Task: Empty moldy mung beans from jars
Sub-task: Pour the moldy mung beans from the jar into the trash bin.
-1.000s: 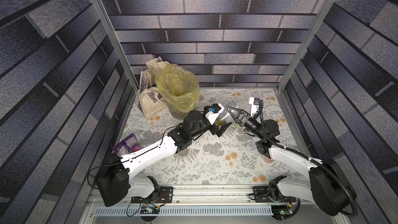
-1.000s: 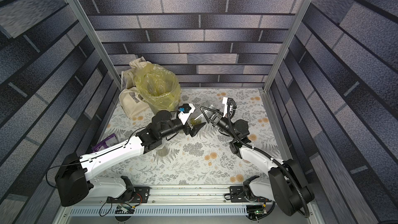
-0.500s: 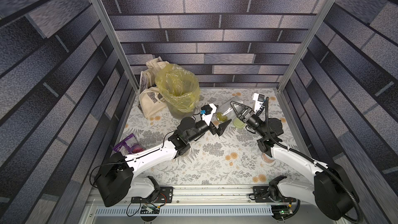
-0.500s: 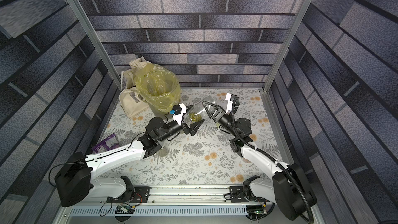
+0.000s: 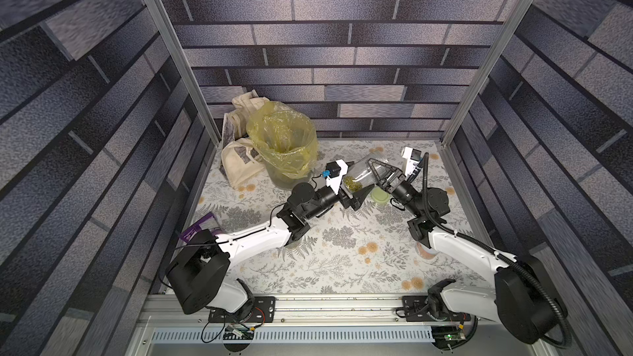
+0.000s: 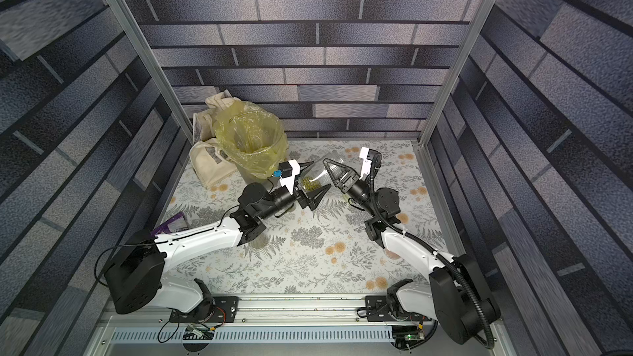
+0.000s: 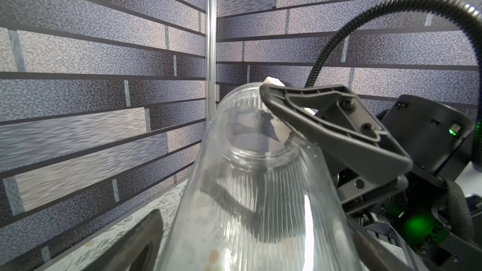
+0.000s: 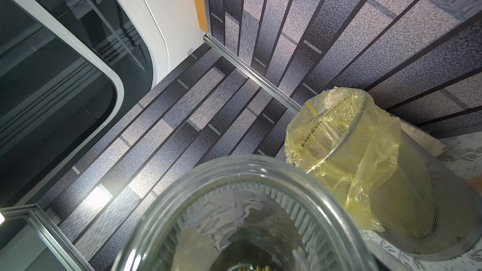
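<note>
Olive-green mung beans sat in a tilted jar at frame centre, right gripper jaws clamped near its mouth, left gripper jaws wide around its base.

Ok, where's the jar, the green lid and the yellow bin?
jar (image 5: 359,171), in a top view, on its clear side.
green lid (image 5: 379,196), in a top view, on its flat top.
yellow bin (image 8: 417,204), in the right wrist view, on its mesh wall.
</note>
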You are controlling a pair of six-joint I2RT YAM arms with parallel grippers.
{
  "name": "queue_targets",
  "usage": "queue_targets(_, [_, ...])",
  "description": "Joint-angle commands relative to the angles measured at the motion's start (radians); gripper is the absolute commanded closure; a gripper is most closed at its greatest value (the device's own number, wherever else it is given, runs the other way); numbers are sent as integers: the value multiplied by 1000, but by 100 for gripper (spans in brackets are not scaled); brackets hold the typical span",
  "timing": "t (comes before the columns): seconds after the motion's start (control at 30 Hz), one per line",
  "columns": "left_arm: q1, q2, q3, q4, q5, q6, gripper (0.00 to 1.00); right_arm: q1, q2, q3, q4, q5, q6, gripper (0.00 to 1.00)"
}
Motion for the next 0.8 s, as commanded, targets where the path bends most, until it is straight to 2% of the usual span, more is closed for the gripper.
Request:
queue_targets(0.0, [18,19,51,62,2,-26,0,5,-2,14,142,-4,33,62])
queue_targets(0.3, [26,52,86,73,46,-23,2,7,17,11,181,-2,45,61])
queue_targets(0.5, [26,71,123,42,95,-27,7,6,34,16,180,-17,55,61])
queue_targets(0.63, [28,81,137,29,130,-22,24,7,44,16,180,-15,64,61])
queue_targets(0.77, [28,75,147,0,141,-36,34,6,44,18,171,-25,64,59])
